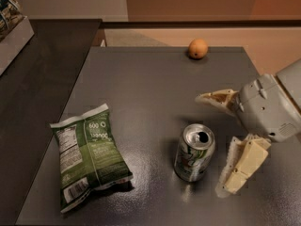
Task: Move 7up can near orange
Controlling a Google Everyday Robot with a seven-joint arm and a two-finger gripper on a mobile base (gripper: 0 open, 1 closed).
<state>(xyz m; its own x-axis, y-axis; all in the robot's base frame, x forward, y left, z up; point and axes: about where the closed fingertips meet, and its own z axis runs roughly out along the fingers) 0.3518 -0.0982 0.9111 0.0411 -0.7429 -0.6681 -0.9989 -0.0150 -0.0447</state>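
Observation:
The 7up can (194,152), silver with green markings and a shiny top with pull-tab, stands upright on the dark grey table (150,88) at the front centre-right. The orange (198,48) sits at the table's far edge, right of centre. My gripper (214,140) comes in from the right, open, just right of the can. One finger (217,99) points left above and behind the can, the other finger (240,166) hangs down close to the can's right side. Nothing is held.
A green chip bag (88,154) lies flat at the front left. A darker counter (33,93) adjoins the table on the left, with a light tray (11,29) at its far left corner.

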